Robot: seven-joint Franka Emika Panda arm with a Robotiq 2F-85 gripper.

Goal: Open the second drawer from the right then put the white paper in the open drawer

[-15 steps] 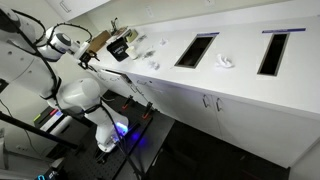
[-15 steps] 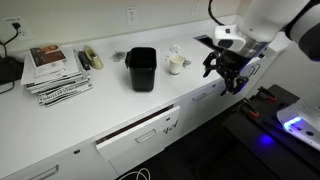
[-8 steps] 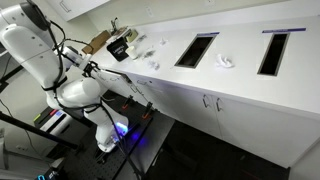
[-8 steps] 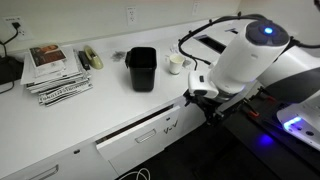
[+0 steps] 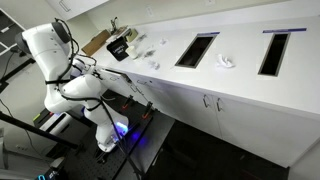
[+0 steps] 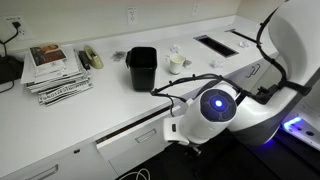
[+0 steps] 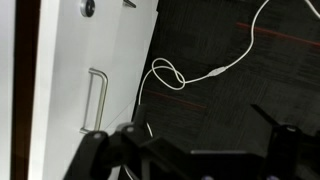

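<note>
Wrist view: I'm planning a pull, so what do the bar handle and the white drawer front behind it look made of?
Bar handle: likely brushed metal, going by its grey colour and dull sheen. Drawer front: probably painted or laminated board. It is flat matte white with no grain visible.

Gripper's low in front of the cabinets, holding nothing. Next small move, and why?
Probably lower the gripper further in front of the drawer. Its fingers are apart and empty, and the wrist view shows the bar-handled drawer front off to one side and a floor cable.
</note>
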